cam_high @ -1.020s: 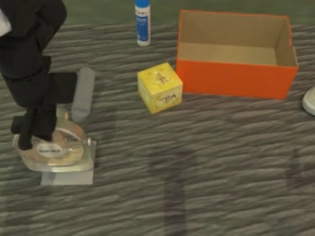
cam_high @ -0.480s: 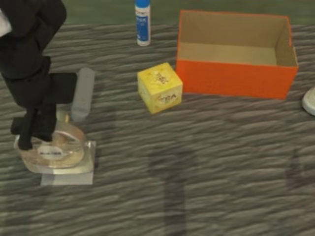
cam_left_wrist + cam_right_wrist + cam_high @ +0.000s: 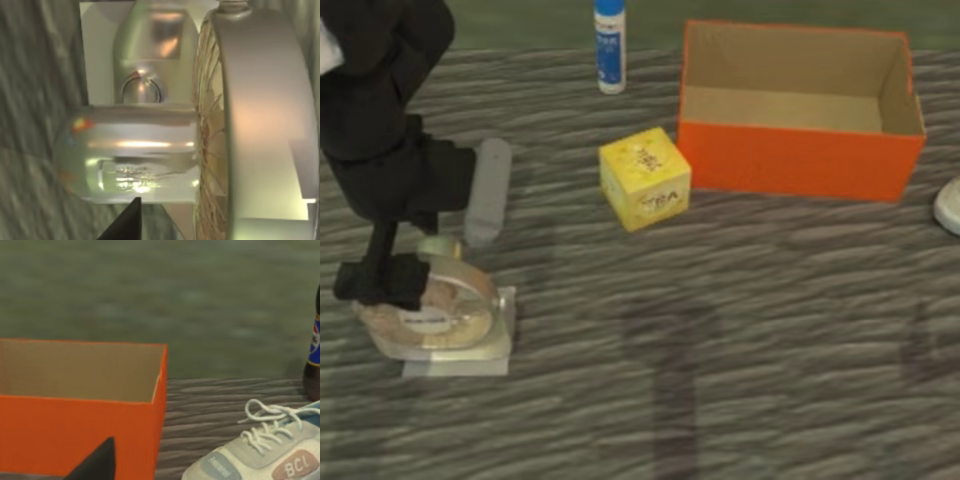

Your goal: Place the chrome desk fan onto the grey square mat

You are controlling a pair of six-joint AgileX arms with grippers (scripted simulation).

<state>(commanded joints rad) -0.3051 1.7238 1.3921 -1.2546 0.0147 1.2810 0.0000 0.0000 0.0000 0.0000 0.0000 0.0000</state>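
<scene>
The fan (image 3: 430, 310) sits on the mat (image 3: 460, 365); left gripper (image 3: 380, 282) fingers look released, so lift straight up.

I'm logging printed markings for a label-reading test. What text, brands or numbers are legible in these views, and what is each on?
"BCL": on the red patch of the white sneaker, in the right wrist view.
"TEA" (roughly; blurred): on the yellow cube.
Blue-and-white tube: printing too small to read.
Dark bottle: blue label cut off, unreadable.
Chrome desk fan: white hub label blurred.
Orange box: no text.
</scene>
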